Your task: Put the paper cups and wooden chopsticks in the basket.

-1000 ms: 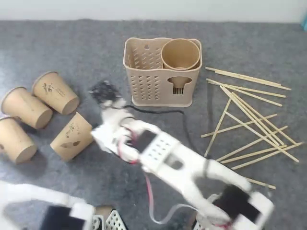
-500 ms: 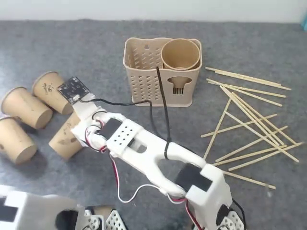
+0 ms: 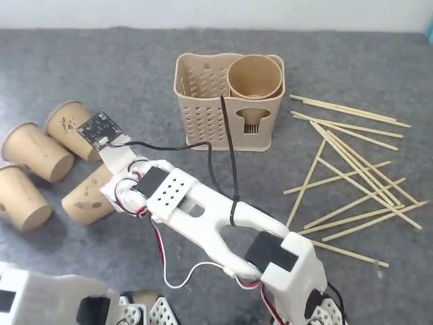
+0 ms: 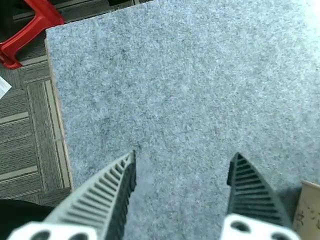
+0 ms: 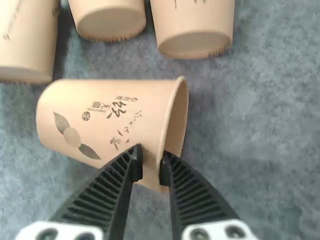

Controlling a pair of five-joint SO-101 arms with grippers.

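1. Grey mat (image 3: 135, 61): covers the whole table and carries every item below.
2. Right arm (image 3: 203, 210): white, stretched across the mat from the near edge toward the cups lying well left of the basket.
3. Left arm (image 3: 40, 298): low at the near left corner, parked clear of the other arm's reach.
4. Basket (image 3: 223, 115): beige and perforated, upright at the far middle of the mat. It has two compartments.
5. Seated cup (image 3: 255, 74): upright in one basket compartment, mouth up, one item done. The other compartment looks free, probably for the sticks.
6. Three loose cups (image 3: 34, 150): on their sides at the left, close together and not yet collected.
7. Tipped cup (image 5: 110, 125): on its side on the mat, nearest the basket of the four.
8. Right gripper (image 5: 149, 152): clenched on the tipped cup's wall just behind the rim. Pinching the thin paper edge suits a lift better than spanning the body.
9. Left gripper (image 4: 185, 157): spread wide over bare mat near the table edge, holding nothing.
10. Chopsticks (image 3: 352, 169): scattered and crossing on the mat right of the basket, untouched.
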